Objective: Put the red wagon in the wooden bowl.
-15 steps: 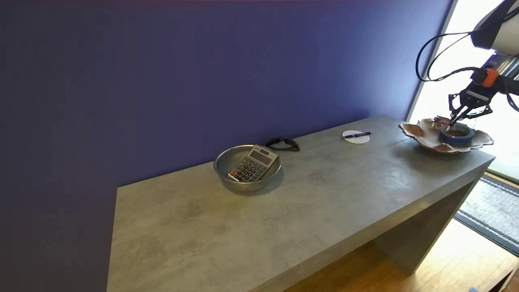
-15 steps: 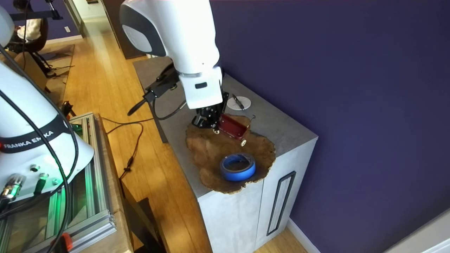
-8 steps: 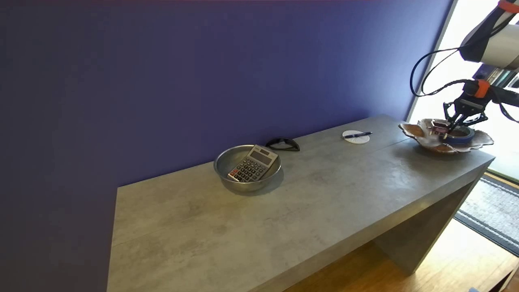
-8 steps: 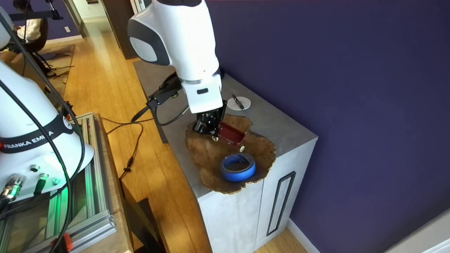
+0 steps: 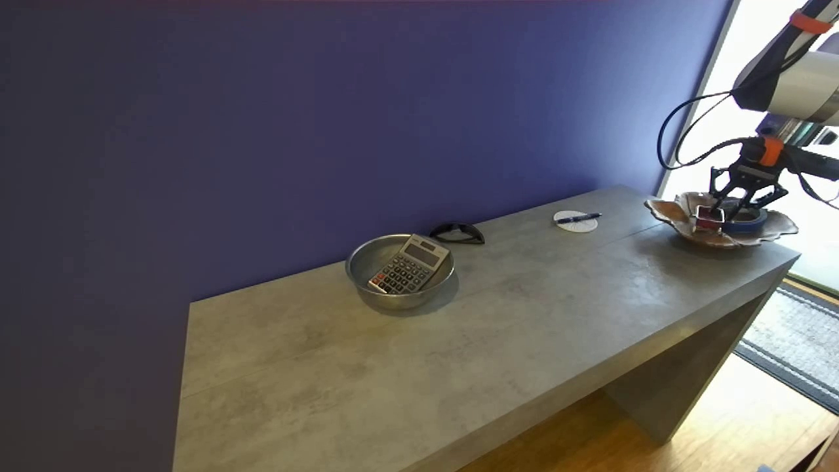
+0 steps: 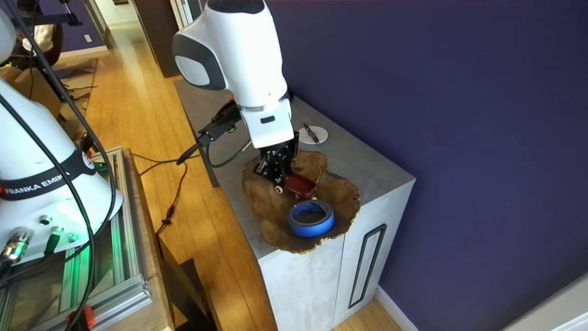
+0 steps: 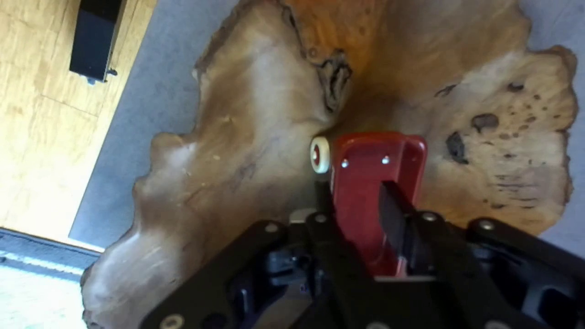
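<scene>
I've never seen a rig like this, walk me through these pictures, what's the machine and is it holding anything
The white machine is a robot arm with a black two-fingered gripper. Two views come from cameras outside it; the third looks down from its wrist. On the grey table are a metal bowl with a calculator inside, a dark object beside it, a pen on a white disc, and a wavy wooden bowl. The wooden bowl contains a roll of blue tape and the red wagon. The fingers stand apart, one either side of a wagon wall, so nothing seems to be held.
</scene>
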`<state>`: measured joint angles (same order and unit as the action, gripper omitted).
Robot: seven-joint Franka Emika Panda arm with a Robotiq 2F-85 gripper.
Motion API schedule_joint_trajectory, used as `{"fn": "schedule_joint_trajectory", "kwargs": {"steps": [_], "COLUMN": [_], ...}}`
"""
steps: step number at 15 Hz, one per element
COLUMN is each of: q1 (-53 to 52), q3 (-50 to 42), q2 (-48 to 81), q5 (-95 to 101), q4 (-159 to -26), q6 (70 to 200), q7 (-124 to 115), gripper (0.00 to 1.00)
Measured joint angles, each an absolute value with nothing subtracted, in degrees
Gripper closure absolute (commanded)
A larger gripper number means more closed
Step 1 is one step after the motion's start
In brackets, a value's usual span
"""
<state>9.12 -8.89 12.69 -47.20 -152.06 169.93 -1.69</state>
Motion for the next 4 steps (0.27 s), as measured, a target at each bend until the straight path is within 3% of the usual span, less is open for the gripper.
{"fn": "schedule_joint_trajectory", "kwargs": {"steps": [3,4], "q1": [7.6,7.0], "q3": [-12.7,-14.9], "q2": [10.2,8.2], "q5": [-38.8,-34.0], "q4": [-154.3,-155.9], "q6": [171.0,169.8], "q7": [-4.5,-4.4], "gripper": [0.14,0.33]}}
